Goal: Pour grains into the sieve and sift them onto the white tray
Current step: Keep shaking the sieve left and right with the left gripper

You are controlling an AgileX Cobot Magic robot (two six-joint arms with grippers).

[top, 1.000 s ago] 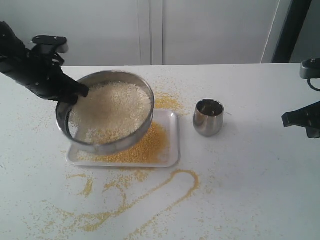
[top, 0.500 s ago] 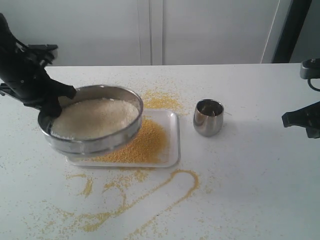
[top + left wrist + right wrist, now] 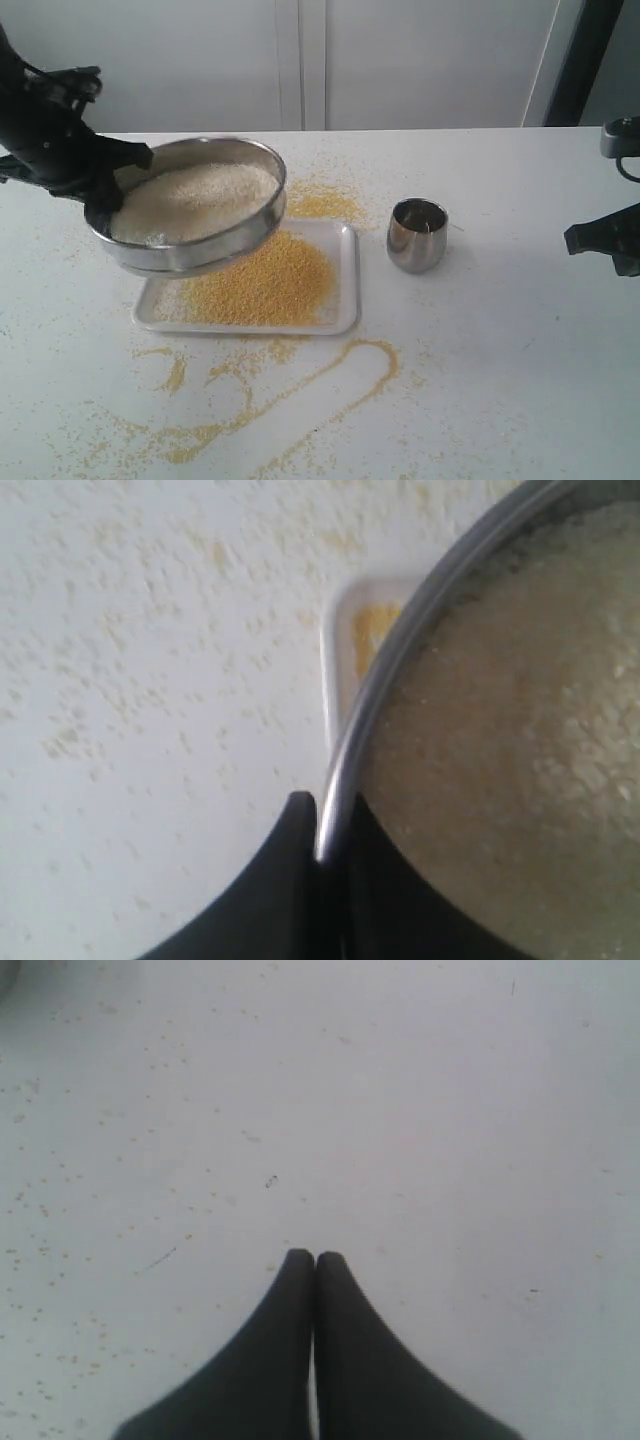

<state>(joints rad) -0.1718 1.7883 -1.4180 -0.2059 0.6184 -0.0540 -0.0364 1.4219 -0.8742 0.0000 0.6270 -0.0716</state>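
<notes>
The left fingers (image 3: 104,192) are clenched on the rim of the sieve (image 3: 215,250) at its 9 o'clock side, holding it lifted and tilted above the 10 o'clock corner of the white tray (image 3: 347,272). The exterior view shows the sorted grains: an off-white, rice-like layer (image 3: 190,200) fills the sieve, while a heap of fine yellow granules (image 3: 265,285) lies on the tray beneath and towards its middle. More yellow granules are spilled on the surface (image 3: 500,350), a patch (image 3: 325,205) at the tray's 12 o'clock and a curling trail (image 3: 300,390) at its 6 o'clock. A small shiny steel cup (image 3: 417,235) stands upright at the tray's 3 o'clock, just beside it but apart. The left wrist view gives what the wider shot cannot: the steel rim (image 3: 400,650) runs between the two dark fingers (image 3: 285,880), one outside and one inside against the pale grains (image 3: 500,740), and a rounded tray corner (image 3: 335,630) with a little yellow in it shows beyond the rim. The right fingers (image 3: 605,238) hang at the 3 o'clock edge of the exterior view, well apart from the cup; only the right wrist view shows them (image 3: 285,1360) pressed together with nothing between, above bare surface (image 3: 420,1110) dotted with a few specks.
</notes>
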